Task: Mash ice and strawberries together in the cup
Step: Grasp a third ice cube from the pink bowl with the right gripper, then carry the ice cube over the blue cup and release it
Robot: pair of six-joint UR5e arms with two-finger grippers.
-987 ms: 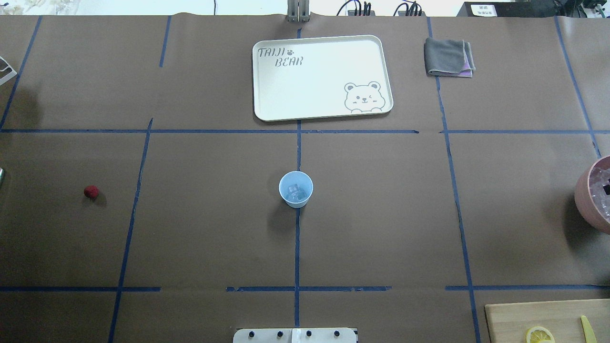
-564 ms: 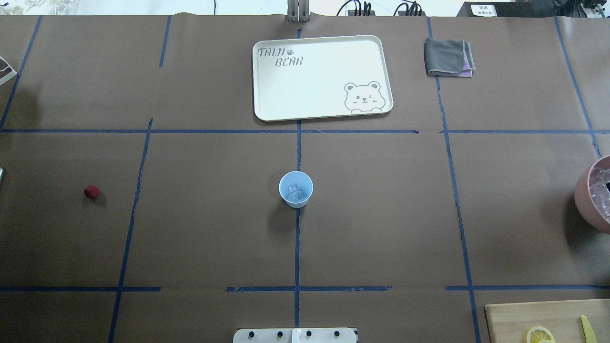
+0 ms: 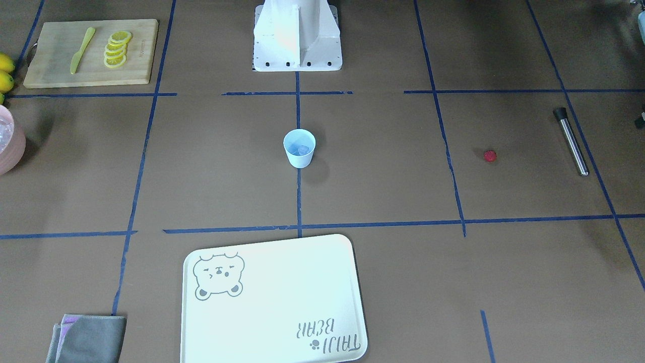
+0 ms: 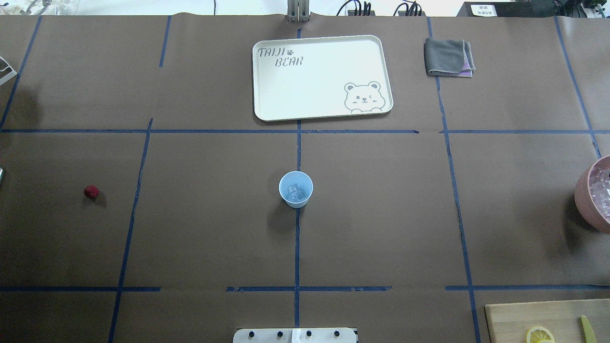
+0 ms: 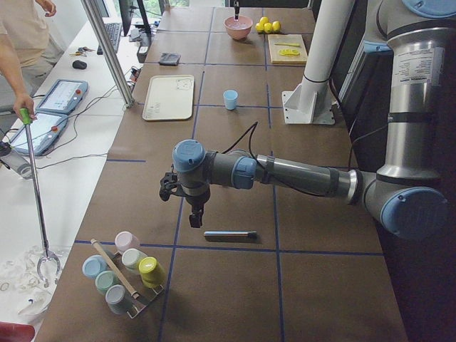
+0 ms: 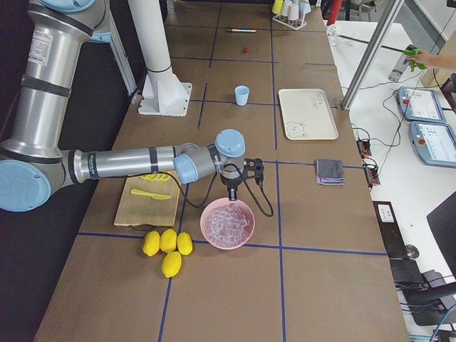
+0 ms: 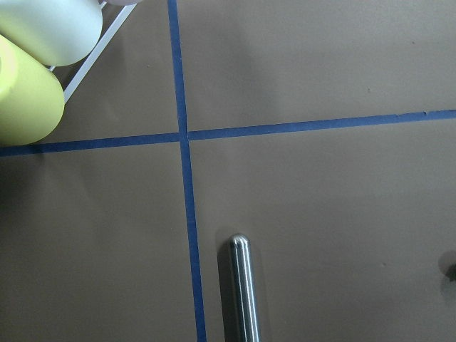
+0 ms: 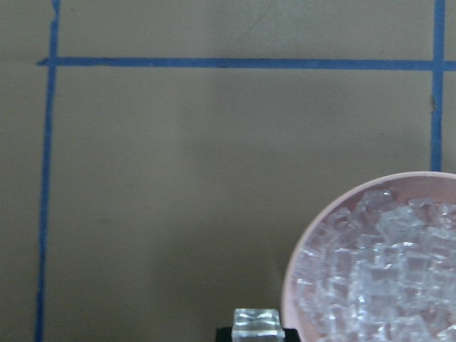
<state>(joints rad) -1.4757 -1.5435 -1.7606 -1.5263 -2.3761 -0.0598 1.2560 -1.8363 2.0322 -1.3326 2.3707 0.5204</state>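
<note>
The cup (image 4: 295, 189) stands upright at the middle of the table (image 4: 381, 214) with ice (image 4: 294, 192) in it; the strawberry (image 4: 91, 191) lies well to the robot's left. The right end effector (image 6: 233, 195) hangs at the edge of the pink bowl (image 6: 227, 223), gripping one clear cube (image 8: 258, 322). The left end effector (image 5: 196, 216) hovers above a metal rod (image 5: 230, 234); whether it is open or closed cannot be told.

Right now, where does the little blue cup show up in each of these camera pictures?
Front-facing: cup at centre, on the tape line.
Overhead: cup at centre.
Exterior left: cup far off, upper middle.
Exterior right: cup upper middle.
Left wrist: not in it.
Right wrist: not in it.
Landmark: the white tray, beside the cup on the side away from the robot's base.
</note>
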